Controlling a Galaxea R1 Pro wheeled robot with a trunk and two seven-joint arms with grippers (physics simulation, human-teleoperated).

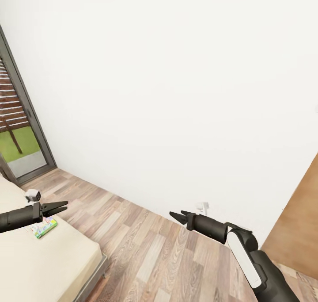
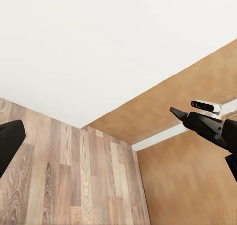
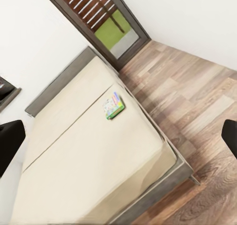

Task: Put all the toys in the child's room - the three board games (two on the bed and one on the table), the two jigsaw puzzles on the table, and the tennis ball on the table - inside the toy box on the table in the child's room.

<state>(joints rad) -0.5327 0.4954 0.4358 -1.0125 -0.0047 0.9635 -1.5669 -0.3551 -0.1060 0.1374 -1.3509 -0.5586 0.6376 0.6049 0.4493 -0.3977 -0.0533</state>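
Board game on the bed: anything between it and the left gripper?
Nothing visible. The green-edged board game lies flat on the bed with bare mattress around it, and the left gripper hangs just above it, empty, in the head view.

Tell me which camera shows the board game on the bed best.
The right wrist view: the board game lies whole and unobstructed on the bed. In the head view the left gripper partly covers it.
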